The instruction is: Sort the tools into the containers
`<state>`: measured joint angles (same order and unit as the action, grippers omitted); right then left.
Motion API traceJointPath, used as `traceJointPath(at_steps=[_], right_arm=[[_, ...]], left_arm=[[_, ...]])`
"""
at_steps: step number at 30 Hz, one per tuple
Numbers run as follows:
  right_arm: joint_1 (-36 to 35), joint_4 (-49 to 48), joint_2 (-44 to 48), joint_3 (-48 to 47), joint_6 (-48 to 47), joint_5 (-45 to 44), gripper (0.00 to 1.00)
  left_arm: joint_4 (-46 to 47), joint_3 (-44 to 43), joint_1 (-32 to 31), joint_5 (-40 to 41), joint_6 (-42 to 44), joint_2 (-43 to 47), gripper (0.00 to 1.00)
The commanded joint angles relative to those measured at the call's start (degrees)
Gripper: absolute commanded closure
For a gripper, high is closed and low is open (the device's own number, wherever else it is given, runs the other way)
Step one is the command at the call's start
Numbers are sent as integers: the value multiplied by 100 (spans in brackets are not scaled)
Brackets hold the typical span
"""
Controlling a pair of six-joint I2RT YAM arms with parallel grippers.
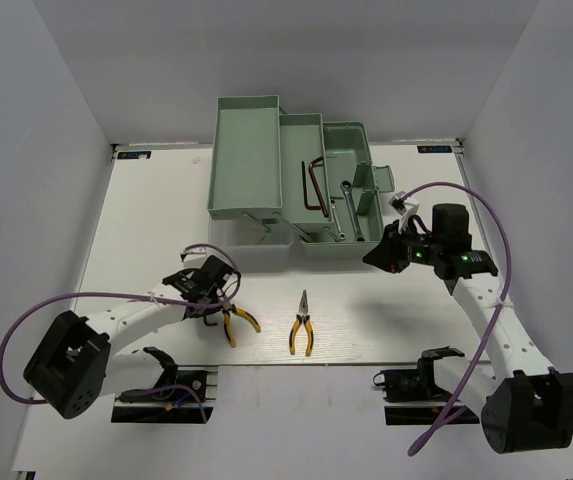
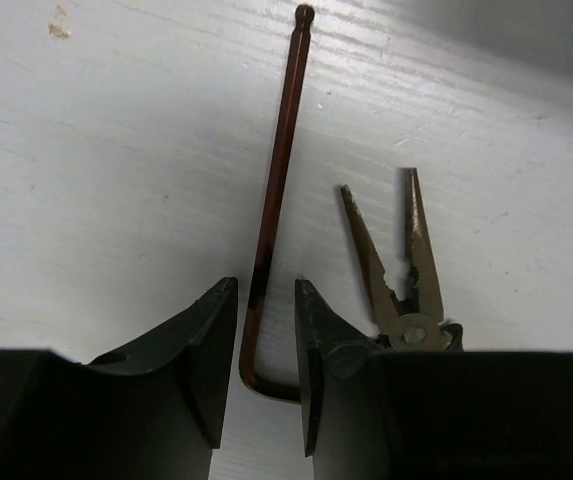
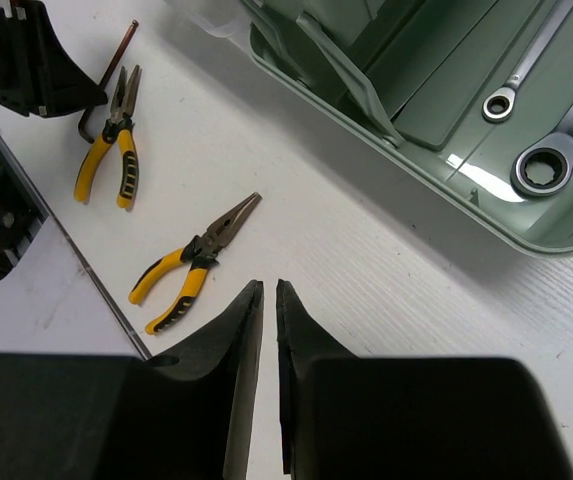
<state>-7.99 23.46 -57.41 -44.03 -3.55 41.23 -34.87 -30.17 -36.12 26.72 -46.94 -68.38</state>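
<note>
Your left gripper [image 2: 266, 350]: jaws straddle the hex key [image 2: 278, 190], not clenched; its long shaft points away, ball tip far. Right gripper [image 3: 269, 330] jaws nearly closed, empty.

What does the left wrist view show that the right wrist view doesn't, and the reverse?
Only the left wrist view shows the whole hex key, ball end to bend, lying between the left pincer fingers, which are not yet shut on it.

Only the right wrist view shows the second pliers, the green toolbox with two wrenches inside, and the right pincer, nearly closed and holding nothing.

Both show the pliers beside that hex key, and the white table.
</note>
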Motion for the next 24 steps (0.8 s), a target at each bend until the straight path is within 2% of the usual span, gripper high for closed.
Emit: traceJointPath(at_steps=[1, 3, 8, 9, 14, 20, 24], right_arm=[[17, -114, 194, 70, -49, 16, 84], [17, -123, 212, 88, -40, 25, 84], [17, -140, 239, 79, -14, 34, 85], [25, -140, 274, 79, 3, 43, 85], [34, -140, 309, 70, 21, 16, 86], [25, -149, 318, 96, 39, 25, 86], [34, -140, 309, 96, 30, 34, 78]], left_arm=[[130, 38, 113, -325, 62, -176, 59], [200, 91, 114, -396, 62, -237, 63], [200, 196, 114, -527, 62, -185, 86], [200, 248, 114, -580, 62, -185, 86], [200, 249, 114, -641, 62, -44, 100], [-395, -48, 44, -756, 62, 798, 100], [-1196, -664, -9, -756, 236, 1598, 100]])
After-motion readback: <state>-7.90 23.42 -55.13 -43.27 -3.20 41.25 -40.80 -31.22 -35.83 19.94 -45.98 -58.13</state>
